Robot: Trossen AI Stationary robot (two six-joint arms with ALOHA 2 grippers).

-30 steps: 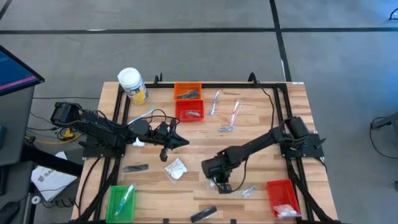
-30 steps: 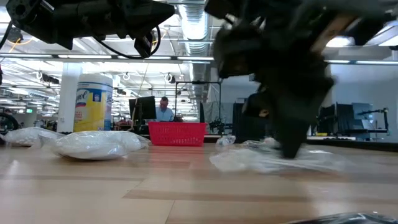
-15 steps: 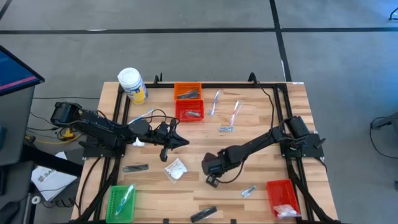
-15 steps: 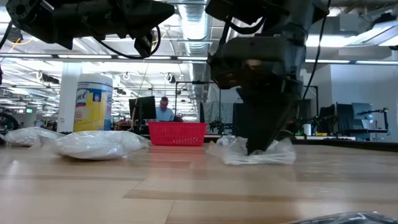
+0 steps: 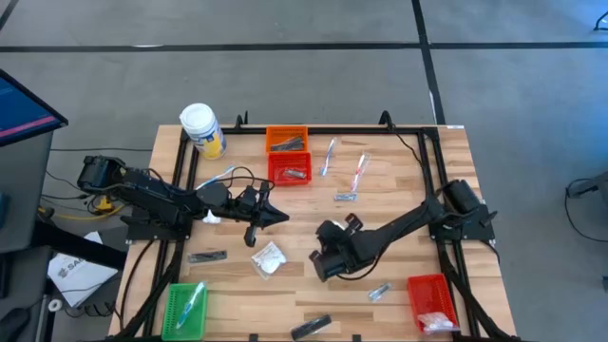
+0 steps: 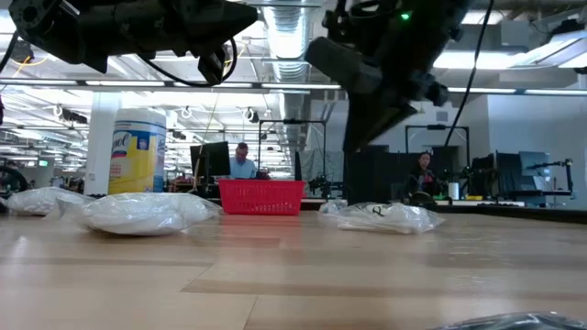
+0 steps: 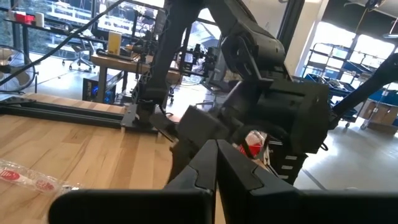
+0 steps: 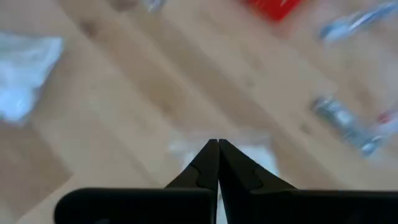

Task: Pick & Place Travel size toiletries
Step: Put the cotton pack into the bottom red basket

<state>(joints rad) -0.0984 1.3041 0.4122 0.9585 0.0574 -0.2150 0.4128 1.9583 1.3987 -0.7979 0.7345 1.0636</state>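
Travel size toiletries lie scattered on the wooden table: a white packet [image 5: 269,258], a clear packet [image 5: 379,292] [image 6: 378,217], a silver sachet [image 5: 344,197], two clear sticks [image 5: 329,157] and dark tubes [image 5: 207,256] [image 5: 311,327]. My right gripper [image 5: 323,269] [image 8: 217,143] is shut and hangs tilted above the table, left of the clear packet and right of the white one, with nothing seen between its fingers. My left gripper [image 5: 280,218] [image 7: 216,144] is shut and level above the table's left middle, holding nothing.
An orange basket [image 5: 286,140] and a red basket [image 5: 290,169] stand at the far middle. A green basket [image 5: 185,306] is near left, and another red basket [image 5: 432,299] near right. A big white jar [image 5: 201,130] stands at the far left corner. Black frame rails run along the table's sides.
My right gripper has risen from the tabletop beside the clear packet, moved toward the table's far edge and rolled about its wrist, staying shut. The clear packet, which lay under its fingers a second ago, now lies free on the table.
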